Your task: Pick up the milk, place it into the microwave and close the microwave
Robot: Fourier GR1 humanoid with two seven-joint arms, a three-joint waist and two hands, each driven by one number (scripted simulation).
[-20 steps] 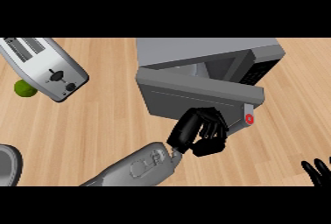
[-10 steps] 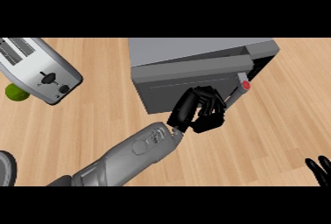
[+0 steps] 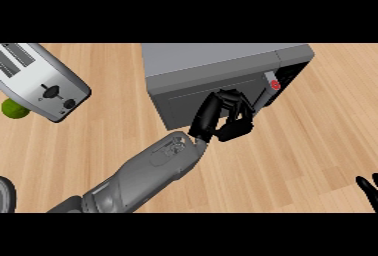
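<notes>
The grey microwave [image 3: 221, 62] stands at the top centre. Its door [image 3: 181, 100] is swung flush with the front, leaving no gap. My left hand [image 3: 221, 117] rests against the door's face with relaxed fingers and holds nothing; its forearm runs down to the lower left. No milk shows anywhere, and the inside of the microwave is hidden behind the door. At the lower right edge, only the upturned fingers of my right hand [image 3: 367, 187] show, resting.
A silver toaster [image 3: 40, 80] lies at the upper left, with a small green fruit [image 3: 13, 108] beside it at the left edge. A dark rounded rim [image 3: 4, 196] peeks in at the lower left. Bare wooden counter spreads to the right of the microwave.
The microwave door has swung from wide open to shut, with my left hand following it up. The right hand has stayed at the lower right edge.
</notes>
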